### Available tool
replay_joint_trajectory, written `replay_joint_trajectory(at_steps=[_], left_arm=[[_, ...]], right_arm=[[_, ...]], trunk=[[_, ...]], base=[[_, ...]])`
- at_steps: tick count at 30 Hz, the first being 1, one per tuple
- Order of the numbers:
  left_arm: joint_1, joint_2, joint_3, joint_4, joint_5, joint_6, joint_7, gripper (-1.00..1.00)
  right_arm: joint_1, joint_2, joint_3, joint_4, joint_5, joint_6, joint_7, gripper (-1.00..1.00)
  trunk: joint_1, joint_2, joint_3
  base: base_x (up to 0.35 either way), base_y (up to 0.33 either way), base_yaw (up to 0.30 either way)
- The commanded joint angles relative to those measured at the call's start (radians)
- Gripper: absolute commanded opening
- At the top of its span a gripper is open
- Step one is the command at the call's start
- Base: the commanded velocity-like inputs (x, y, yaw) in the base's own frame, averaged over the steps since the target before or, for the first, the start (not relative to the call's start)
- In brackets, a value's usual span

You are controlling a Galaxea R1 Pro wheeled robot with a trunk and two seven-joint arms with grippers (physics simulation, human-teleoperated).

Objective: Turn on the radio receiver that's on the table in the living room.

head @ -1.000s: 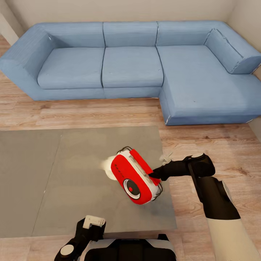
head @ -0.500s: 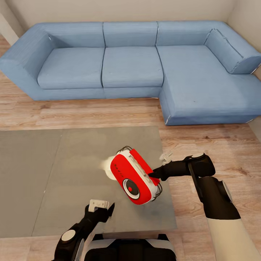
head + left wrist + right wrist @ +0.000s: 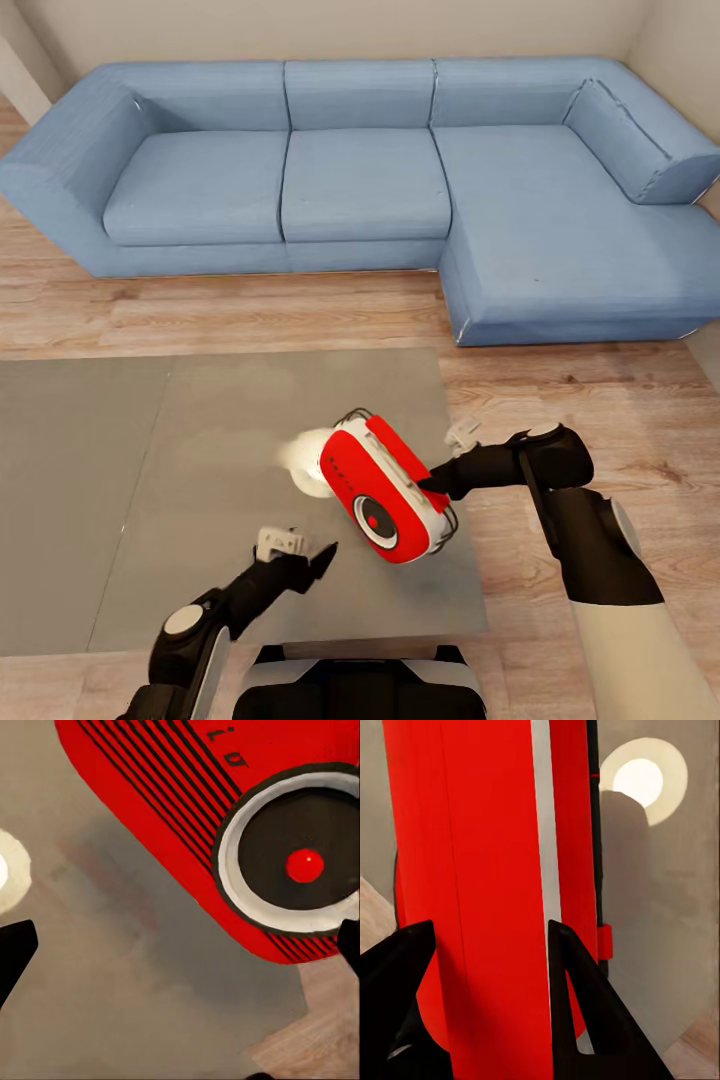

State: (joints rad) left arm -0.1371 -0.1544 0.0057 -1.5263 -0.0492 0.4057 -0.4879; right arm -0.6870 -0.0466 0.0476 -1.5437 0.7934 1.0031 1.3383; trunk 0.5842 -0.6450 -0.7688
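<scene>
The red radio receiver [image 3: 385, 490] with its white trim band is tilted over the front right part of the grey table [image 3: 180, 480]. Its round dial [image 3: 375, 517] faces me. My right gripper [image 3: 432, 483] is shut on the radio's red body from the right; in the right wrist view its two dark fingers [image 3: 585, 1020] stand on either side of the radio receiver [image 3: 487, 870]. My left gripper [image 3: 306, 562] is open, a little in front of the radio's face. The left wrist view has the dial [image 3: 300, 862] close up, with the fingertips [image 3: 15, 949] spread wide.
A large blue L-shaped sofa [image 3: 380, 180] runs along the far wall and down the right side. Light wood floor [image 3: 250, 310] lies between it and the table. A bright lamp reflection [image 3: 303, 465] shows on the tabletop behind the radio. The table's right edge lies under my right arm.
My left arm has reached forward from near the base toward the radio's face. The radio, held in the right gripper, has shifted slightly to the right and turned a little.
</scene>
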Motion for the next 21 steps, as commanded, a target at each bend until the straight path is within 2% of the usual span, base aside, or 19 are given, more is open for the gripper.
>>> replay_joint_trajectory(at_steps=[1, 4, 10, 11, 21], left_arm=[[-0.005, 0.008, 0.002, -0.002, 0.000, 0.004, -0.050, 1.00], [-0.021, 0.032, 0.005, -0.005, 0.001, 0.039, -0.135, 1.00], [-0.033, 0.043, 0.006, -0.007, 0.001, 0.059, -0.167, 1.00], [-0.034, 0.043, 0.006, -0.007, 0.001, 0.059, -0.168, -1.00], [-0.038, 0.040, 0.007, -0.008, 0.002, 0.064, -0.169, -1.00]], right_arm=[[0.000, 0.000, 0.000, 0.000, 0.001, 0.005, 0.000, -1.00], [0.000, 0.000, 0.001, 0.000, 0.012, 0.005, 0.000, -1.00], [0.000, 0.001, 0.002, 0.002, 0.017, 0.003, -0.001, -1.00], [0.000, 0.001, 0.002, 0.002, 0.018, 0.003, -0.002, -1.00], [0.001, 0.000, 0.006, 0.002, 0.017, 0.003, -0.002, -1.00]], trunk=[[0.000, 0.000, 0.000], [0.000, 0.000, 0.000], [0.000, 0.000, 0.000], [0.000, 0.000, 0.000], [0.000, 0.000, 0.000]], base=[[0.000, 0.000, 0.000], [0.000, 0.000, 0.000], [0.000, 0.000, 0.000], [0.000, 0.000, 0.000], [0.000, 0.000, 0.000]])
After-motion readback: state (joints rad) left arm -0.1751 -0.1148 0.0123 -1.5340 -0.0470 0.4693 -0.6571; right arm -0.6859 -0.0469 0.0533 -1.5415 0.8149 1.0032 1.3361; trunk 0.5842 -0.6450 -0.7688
